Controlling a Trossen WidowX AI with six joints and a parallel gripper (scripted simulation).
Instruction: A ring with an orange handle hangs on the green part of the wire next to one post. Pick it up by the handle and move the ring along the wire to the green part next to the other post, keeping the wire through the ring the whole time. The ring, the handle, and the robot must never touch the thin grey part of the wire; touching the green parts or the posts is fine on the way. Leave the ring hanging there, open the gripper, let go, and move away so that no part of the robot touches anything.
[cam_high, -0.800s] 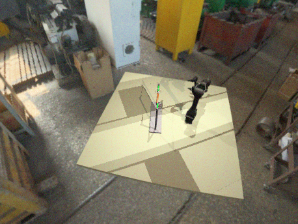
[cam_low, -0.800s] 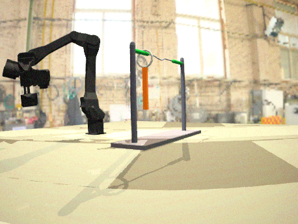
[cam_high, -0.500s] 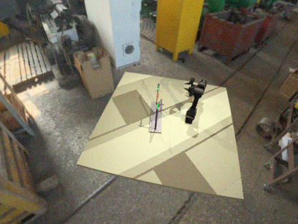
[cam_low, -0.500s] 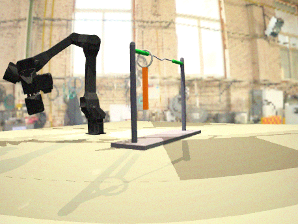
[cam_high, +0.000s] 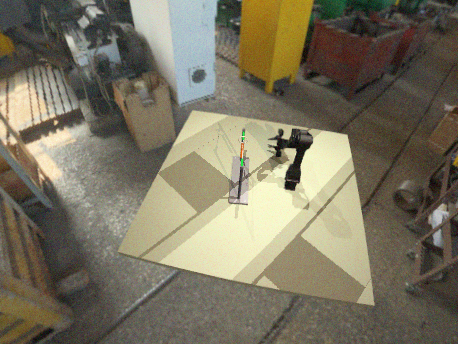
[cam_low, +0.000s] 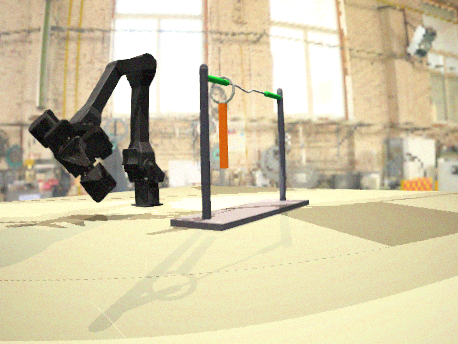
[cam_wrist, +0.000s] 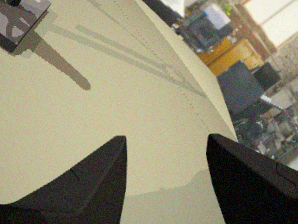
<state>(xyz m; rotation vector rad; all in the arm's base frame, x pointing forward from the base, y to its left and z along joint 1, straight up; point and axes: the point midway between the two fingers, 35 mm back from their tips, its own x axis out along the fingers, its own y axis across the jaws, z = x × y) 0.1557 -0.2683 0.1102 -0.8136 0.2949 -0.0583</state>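
Observation:
The ring (cam_low: 233, 95) hangs around the green part (cam_low: 218, 80) (cam_high: 243, 134) beside the nearer post (cam_low: 205, 145) in the exterior view, close to that part's inner end. Its orange handle (cam_low: 223, 135) (cam_high: 242, 150) hangs straight down. The thin grey wire (cam_low: 252, 92) runs to the other green part (cam_low: 272, 95) (cam_high: 242, 162) at the far post (cam_low: 282, 150). My gripper (cam_wrist: 166, 145) (cam_high: 272, 143) is partly open and empty, tilted down, off to the side of the stand and apart from it. The ring and handle are outside the wrist view.
The posts stand on a flat base (cam_low: 250, 214) (cam_wrist: 12, 30); its corner shows at the wrist view's top left. The pale table (cam_high: 210, 245) carries shadows of the stand and arm. Its edge crosses the wrist view's right side.

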